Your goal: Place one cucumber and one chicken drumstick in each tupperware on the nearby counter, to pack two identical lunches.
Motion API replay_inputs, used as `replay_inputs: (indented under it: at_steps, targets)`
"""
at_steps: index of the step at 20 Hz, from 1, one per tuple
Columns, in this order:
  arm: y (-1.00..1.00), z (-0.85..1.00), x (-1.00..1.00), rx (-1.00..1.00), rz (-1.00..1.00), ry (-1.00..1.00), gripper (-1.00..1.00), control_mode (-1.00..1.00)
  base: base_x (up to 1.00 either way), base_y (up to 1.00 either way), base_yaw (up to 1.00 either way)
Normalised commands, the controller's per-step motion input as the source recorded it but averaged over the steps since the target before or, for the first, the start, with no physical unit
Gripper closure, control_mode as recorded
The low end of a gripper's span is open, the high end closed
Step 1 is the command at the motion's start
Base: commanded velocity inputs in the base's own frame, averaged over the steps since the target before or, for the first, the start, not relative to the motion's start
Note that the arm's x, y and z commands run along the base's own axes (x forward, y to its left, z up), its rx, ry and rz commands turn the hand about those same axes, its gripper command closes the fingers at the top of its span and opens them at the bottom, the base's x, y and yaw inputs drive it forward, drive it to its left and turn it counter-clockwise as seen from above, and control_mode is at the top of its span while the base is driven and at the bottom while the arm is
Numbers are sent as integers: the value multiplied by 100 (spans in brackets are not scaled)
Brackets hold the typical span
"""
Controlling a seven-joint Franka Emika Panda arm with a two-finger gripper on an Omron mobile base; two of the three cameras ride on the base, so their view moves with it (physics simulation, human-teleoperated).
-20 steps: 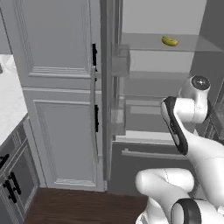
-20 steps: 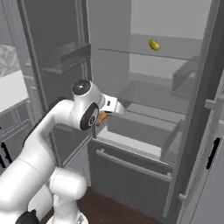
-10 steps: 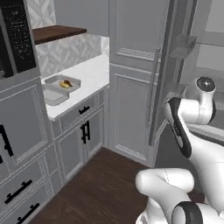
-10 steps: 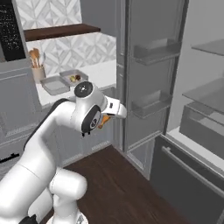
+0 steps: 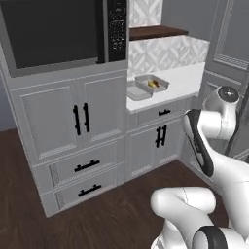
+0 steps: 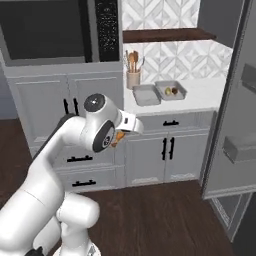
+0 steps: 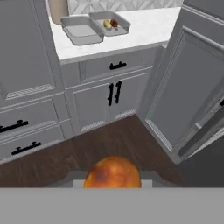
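The robot has rolled away from the fridge to the counter (image 6: 210, 95), its gripper (image 6: 120, 137) pinching a drumstick (image 7: 113, 173), so it can soon fill the empty tray (image 7: 81, 30) by the corner.

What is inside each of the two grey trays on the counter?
The right tray holds a cucumber and a chicken drumstick. The left tray looks empty, though its near wall hides part of the floor.

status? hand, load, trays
Hand shut on orange-brown chicken drumstick. Two grey rectangular tupperware trays on white counter: near one empty, far one holds food.
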Motion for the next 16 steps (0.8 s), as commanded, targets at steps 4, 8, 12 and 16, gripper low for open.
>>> replay_inputs:
  at_steps: [4,8,12,16]
  targets:
    - [0,0,0,0,0,0,100,100,100,-46,34]
    - [0,0,0,0,0,0,100,100,100,-79,22]
    - [0,0,0,0,0,0,100,100,100,-68,18]
    - [0,0,0,0,0,0,100,100,99,1,4]
